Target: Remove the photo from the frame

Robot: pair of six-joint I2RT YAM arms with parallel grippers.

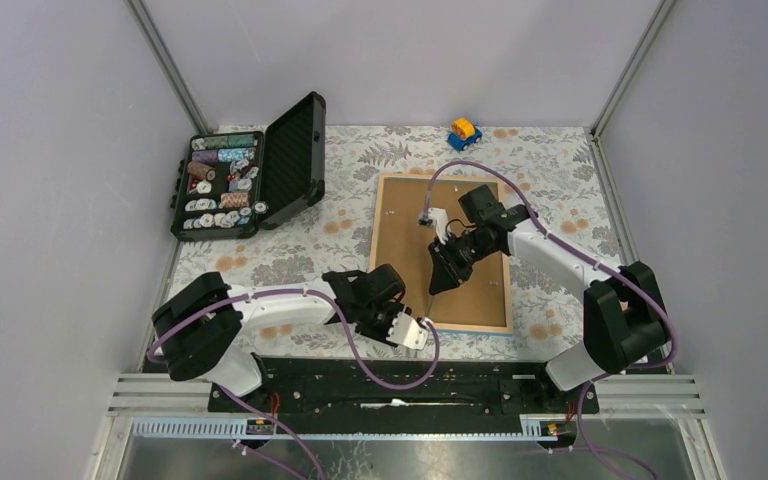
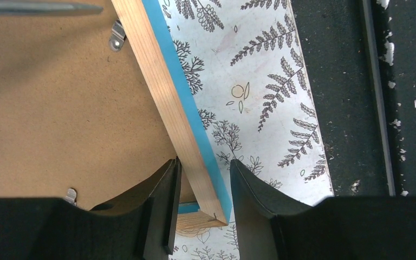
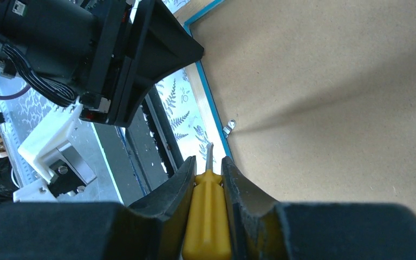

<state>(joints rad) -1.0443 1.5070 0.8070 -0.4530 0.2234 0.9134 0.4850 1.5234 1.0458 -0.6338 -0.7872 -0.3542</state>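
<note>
The frame (image 1: 447, 250) lies face down on the worktop (image 1: 560, 190), brown back up. The left wrist view shows the left gripper (image 2: 201, 187) clamped on the frame's near corner; only the right wrist view shows the right gripper (image 3: 208, 179) pinching a yellow-handled screwdriver (image 3: 208, 216) over the frame's edge.

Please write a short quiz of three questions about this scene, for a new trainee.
1. True or false: the frame lies with its brown back upward.
2. What does the right gripper hold? A) yellow-handled screwdriver B) toy car C) poker chip
3. Fill in: the left gripper has its fingers on both sides of the frame's ____.

Key: 1 true; 2 A; 3 corner.
</note>
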